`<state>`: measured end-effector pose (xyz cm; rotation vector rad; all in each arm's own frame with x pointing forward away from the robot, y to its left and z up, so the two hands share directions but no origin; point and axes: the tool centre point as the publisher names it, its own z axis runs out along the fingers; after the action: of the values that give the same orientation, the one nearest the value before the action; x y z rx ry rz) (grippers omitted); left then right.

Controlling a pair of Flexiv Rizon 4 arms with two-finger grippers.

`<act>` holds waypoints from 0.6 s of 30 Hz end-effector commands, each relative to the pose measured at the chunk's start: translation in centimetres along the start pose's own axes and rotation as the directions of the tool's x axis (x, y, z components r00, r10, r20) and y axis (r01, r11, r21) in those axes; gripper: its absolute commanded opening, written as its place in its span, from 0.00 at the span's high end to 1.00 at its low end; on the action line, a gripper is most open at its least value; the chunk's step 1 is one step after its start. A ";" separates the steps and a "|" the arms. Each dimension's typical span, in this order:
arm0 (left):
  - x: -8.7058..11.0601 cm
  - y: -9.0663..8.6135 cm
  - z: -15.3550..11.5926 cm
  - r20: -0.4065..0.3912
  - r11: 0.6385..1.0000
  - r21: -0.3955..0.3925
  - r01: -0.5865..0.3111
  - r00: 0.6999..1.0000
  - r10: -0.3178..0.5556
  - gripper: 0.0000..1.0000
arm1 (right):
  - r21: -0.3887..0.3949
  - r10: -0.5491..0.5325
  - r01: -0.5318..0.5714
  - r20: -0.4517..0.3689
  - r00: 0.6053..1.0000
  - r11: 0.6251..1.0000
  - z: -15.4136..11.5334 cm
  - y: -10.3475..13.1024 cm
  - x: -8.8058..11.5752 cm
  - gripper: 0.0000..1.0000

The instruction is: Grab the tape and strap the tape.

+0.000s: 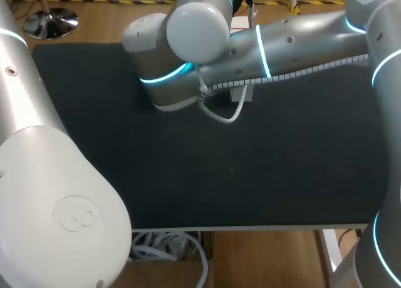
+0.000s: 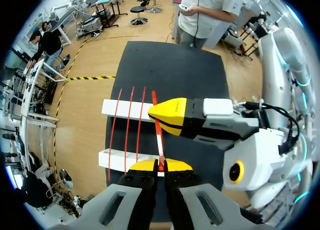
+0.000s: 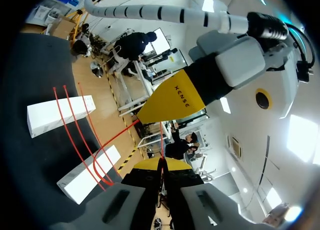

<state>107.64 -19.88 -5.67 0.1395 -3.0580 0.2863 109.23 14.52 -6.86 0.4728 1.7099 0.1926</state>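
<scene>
The grabbing looked done and the strapping was in hand; in the left wrist view the left tool [image 2: 160,166] had its yellow tips closed on a thin red tape [image 2: 158,137], which ran from there towards its 12 o'clock, past the tip of the right tool [image 2: 172,115]; in the right wrist view the right tool's fingers were likewise closed, with a fine red strand entering between the tips, so it appeared to be pinching the same tape; three more red strands lay across two white blocks [image 2: 127,110] on the dark surface [image 1: 250,175], at about the left tool's 10 to 11 o'clock, the held strand just beside them; in the head view the right arm [image 1: 282,44] came in from 3 o'clock and reached across towards 11 o'clock, hiding blocks and tape, while the left arm [image 1: 50,188] filled 7 to 9 o'clock; the next move probably called for carrying the held strand, taut, over both blocks next to the third strand, both pinches firm and the two tools, close together, moved in step so that the thin tape neither slipped nor snagged.
</scene>
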 end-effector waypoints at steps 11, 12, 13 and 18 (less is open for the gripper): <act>0.0 0.0 -0.1 -0.001 1.000 -0.003 0.000 1.000 0.000 1.00 | 0.006 -0.011 0.011 0.003 1.000 1.000 0.2 0.5 -0.1 1.00; 0.0 0.0 -0.1 -0.001 1.000 -0.003 0.000 1.000 0.000 1.00 | 0.004 -0.013 0.013 0.003 1.000 1.000 0.2 0.5 -0.1 1.00; 0.0 0.0 -0.1 -0.001 1.000 -0.003 0.000 1.000 0.000 1.00 | 0.003 -0.014 0.014 0.002 1.000 1.000 0.2 0.5 -0.1 1.00; 0.0 0.0 -0.1 -0.001 1.000 -0.003 0.000 1.000 0.000 1.00 | -0.002 -0.023 0.023 0.002 1.000 1.000 0.2 0.6 0.0 1.00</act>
<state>107.64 -19.88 -5.67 0.1395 -3.0580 0.2863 109.50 15.00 -6.82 0.4535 1.7069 0.1791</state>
